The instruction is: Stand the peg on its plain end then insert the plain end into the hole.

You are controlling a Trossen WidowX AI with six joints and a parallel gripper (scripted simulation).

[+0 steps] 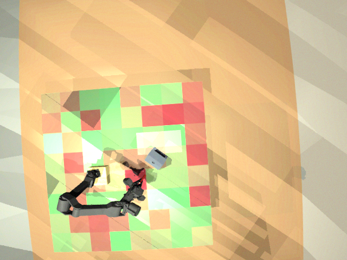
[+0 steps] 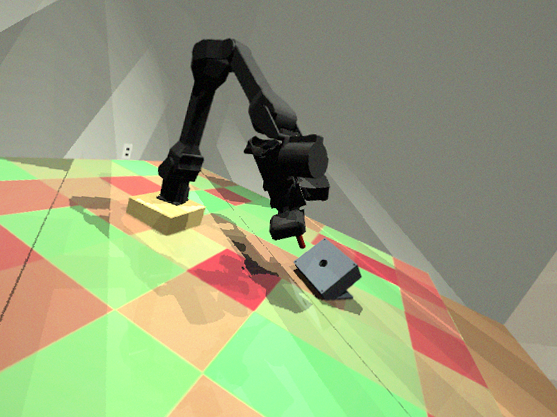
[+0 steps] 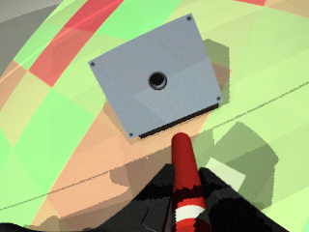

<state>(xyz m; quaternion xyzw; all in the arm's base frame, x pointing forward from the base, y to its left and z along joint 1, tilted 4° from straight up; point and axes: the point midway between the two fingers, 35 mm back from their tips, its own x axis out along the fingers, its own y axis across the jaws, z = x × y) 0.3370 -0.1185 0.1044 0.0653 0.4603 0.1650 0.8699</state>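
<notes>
The red peg [image 3: 182, 157] [image 2: 301, 241] is held between the fingers of my gripper [image 3: 184, 173], off the table and tilted. Its plain end points out toward the panel, and its white band [image 3: 188, 213] is near the fingers. In the exterior view the peg's tip shows just left of the panel and a little above its left corner. The grey sloped panel [image 1: 155, 158] [image 2: 326, 273] [image 3: 126, 77] has one round dark hole [image 2: 323, 263] [image 3: 157, 80] in its face. In the wrist view the peg's tip lies below the panel's lower edge, apart from the hole.
The arm's base stands on a yellow block [image 1: 104, 175] [image 2: 156, 215], left of the panel. A checkered mat [image 1: 198, 156] [image 2: 271, 361] in green, red and tan lies under the arm and panel on the wooden table [image 1: 246, 111].
</notes>
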